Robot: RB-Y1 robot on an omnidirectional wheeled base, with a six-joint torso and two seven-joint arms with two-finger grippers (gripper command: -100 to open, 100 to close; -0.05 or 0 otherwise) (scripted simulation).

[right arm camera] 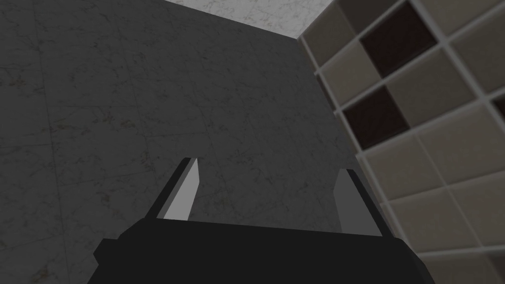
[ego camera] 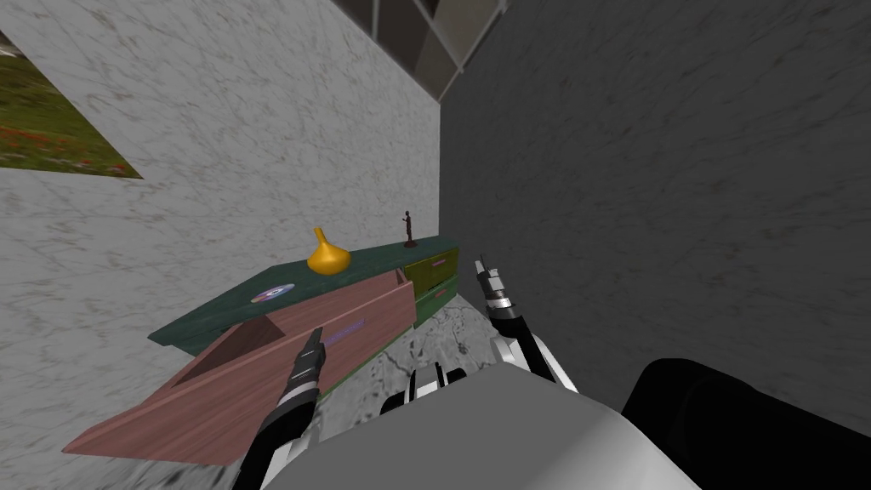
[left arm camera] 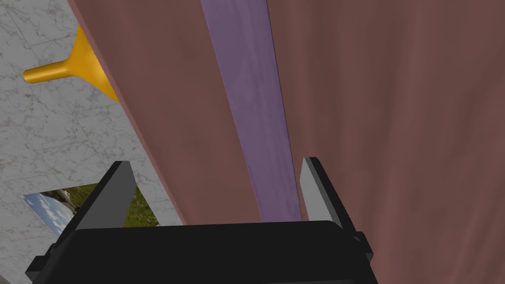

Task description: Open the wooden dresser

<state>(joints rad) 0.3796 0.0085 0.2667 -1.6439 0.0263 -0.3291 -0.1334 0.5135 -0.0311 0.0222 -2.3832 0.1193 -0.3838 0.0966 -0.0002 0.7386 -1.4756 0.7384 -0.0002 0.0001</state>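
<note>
The left gripper (left arm camera: 214,165) is spread wide, the purple handle (left arm camera: 256,123) framed between its fingers (left arm camera: 315,190). The brown drawer (ego camera: 281,357) is seen pulled far out of the green-topped dresser (ego camera: 366,259), set against the white wall (ego camera: 255,128). The right gripper (ego camera: 482,265), also spread, is raised nearby.

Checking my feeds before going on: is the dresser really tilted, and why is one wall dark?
Head view: the shared slant is perspective, not the green-topped dresser tilting; the right-hand grey wall is dim, the marbled white wall bright. Left wrist view: evenly lit, left gripper open around the purple handle strip. Right wrist view: dim, right gripper open.
</note>
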